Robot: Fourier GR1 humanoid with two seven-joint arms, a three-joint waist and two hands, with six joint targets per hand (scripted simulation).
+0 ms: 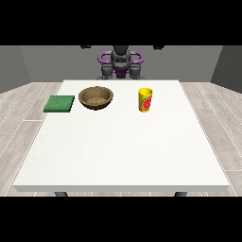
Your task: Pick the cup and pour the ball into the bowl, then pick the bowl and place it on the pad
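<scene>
On the desk (118, 151) our cup (145, 100) sits at three o'clock from the bowl (96, 98), so tipping early could spill its ball; we cannot tell our fingers' state.

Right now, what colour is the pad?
Green, best seen in the front view: the pad lies beside the bowl.

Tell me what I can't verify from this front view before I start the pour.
- Ball: not visible; the yellow cup stands upright and its wall hides the inside.
- Both hands: cut by the top edge, finger pose unreadable.
- Brown bowl: the near inner wall is hidden by its rim.
- Green pad: fully visible.
</scene>
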